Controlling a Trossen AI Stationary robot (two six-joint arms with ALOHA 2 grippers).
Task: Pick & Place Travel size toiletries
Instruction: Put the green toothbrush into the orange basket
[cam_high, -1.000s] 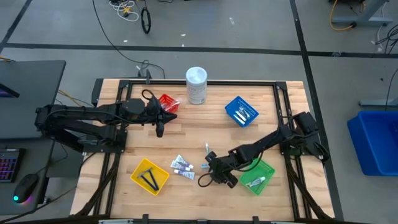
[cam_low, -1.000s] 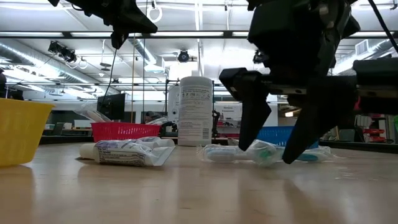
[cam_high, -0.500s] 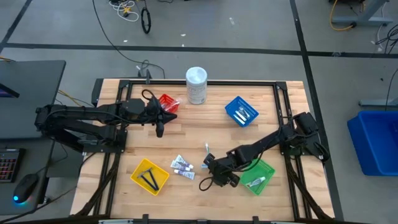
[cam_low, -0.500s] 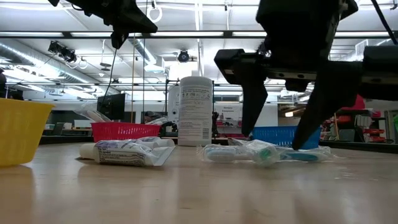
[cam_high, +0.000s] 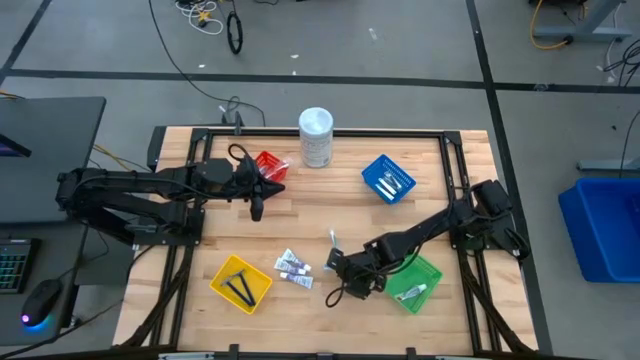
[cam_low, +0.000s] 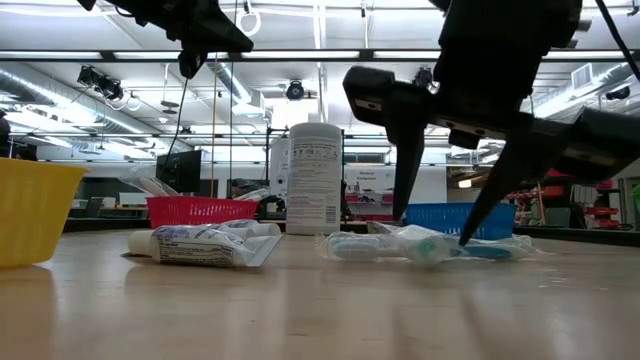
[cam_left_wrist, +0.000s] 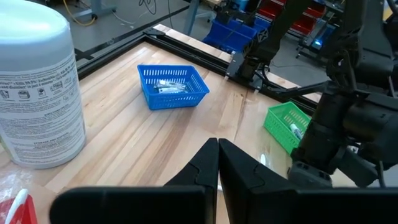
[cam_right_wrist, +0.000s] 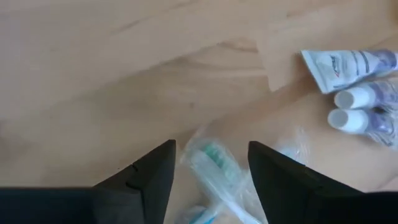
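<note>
Wrapped toothbrushes (cam_right_wrist: 214, 174) in clear plastic lie on the table near its front, also in the low view (cam_low: 430, 245). My right gripper (cam_low: 431, 228) points steeply down over them, open, with one finger on each side of the packet (cam_high: 333, 243). A few small white tubes (cam_high: 292, 265) lie just left of it on the wood (cam_right_wrist: 357, 87). My left gripper (cam_left_wrist: 217, 165) is shut and empty, held high beside the red basket (cam_high: 268, 165). My right gripper stands astride the toothbrush packet from above, slanting. One fingertip (cam_low: 463, 238) reaches down to the wrapping's level. Whether it touches the plastic cannot be told. The packet lies flat on the table.
A yellow basket (cam_high: 240, 282) with thin black pieces stands at the front left. A green basket (cam_high: 415, 283) is right of my right gripper and a blue basket (cam_high: 388, 178) at the back right. A tall white cylinder (cam_high: 316, 137) stands at the far edge.
My right gripper has rolled about the line it points along, so its fingers now stand slanted over the toothbrush packet. The packet and the tubes have stayed where they were.
</note>
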